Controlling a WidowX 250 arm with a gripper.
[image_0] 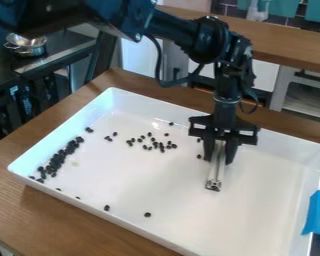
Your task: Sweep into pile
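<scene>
Clasping one metal bar (215, 175), one pincer (219, 157) over one tray (263, 200), dozens of beans (56, 159)

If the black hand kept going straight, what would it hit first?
The hand points down, so its metal bar would probably meet the floor of the white tray first; any gap left is hard to judge.

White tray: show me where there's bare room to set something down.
The tray is bare between the metal bar and the wall by the blue piece, and between the bar and the lone near pellet. It is crowded along the left wall with dark pellets; looser ones scatter left of the gripper.
</scene>
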